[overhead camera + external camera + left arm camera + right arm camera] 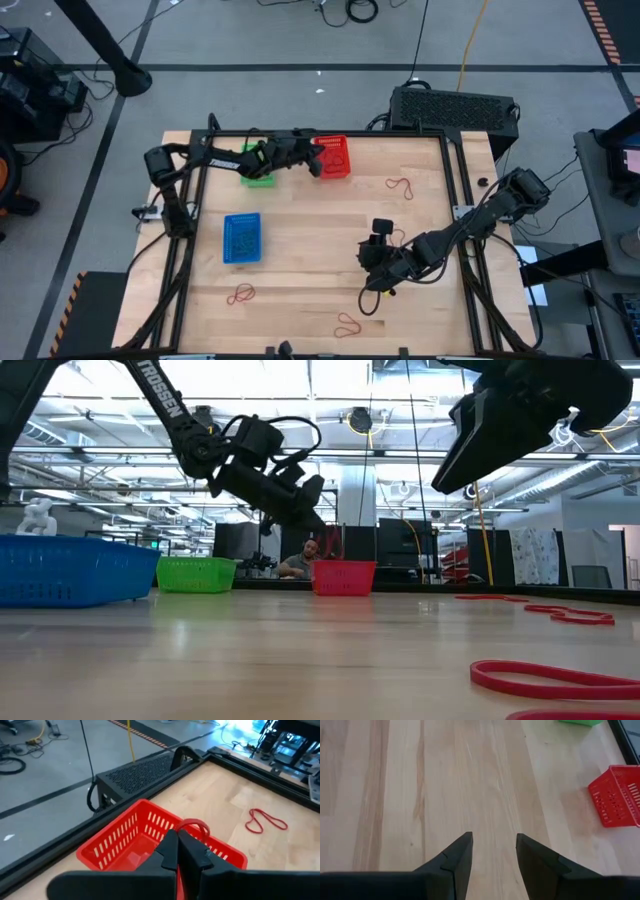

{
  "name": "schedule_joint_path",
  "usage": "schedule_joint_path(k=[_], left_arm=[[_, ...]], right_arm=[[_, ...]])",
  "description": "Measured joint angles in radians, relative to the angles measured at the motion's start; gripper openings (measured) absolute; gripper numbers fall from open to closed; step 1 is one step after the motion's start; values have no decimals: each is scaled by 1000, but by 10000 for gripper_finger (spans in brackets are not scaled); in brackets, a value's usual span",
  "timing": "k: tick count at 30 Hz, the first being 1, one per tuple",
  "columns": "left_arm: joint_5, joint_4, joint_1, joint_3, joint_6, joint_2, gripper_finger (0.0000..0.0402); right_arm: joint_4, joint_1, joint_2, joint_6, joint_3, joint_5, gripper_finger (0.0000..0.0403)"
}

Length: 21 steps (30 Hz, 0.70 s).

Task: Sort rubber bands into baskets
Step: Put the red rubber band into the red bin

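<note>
Red rubber band (194, 826) pinched in left gripper (178, 840), hovering over red basket (120, 842) rim. Drop step in hand. Next: centre over basket, then release. Right gripper (493, 851) spread apart, empty, above bare table (420, 795); loose red bands (400, 187) remain.

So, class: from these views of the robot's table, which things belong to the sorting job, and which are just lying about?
Part of the job:
- red basket
- green basket
- blue basket
- red rubber bands on the table
- red band pinched in the left gripper
- right gripper, open over bare wood

Just lying about:
- black perforated box behind the table
- floor cables
</note>
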Motion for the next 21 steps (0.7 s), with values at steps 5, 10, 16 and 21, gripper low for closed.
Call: schedule_joint_path(k=[5,10,16,21], left_arm=[[-1,15,-2,0,-8,1,21],[-1,16,-1,0,-10,1,43],[2,15,-2,0,-13,1,77],[21,-1,0,0,-36,1,106]], right_arm=[[5,0,0,0,0,0,144],[8,0,0,0,0,0,144],[7,0,0,0,0,0,144],[7,0,0,0,0,0,144]])
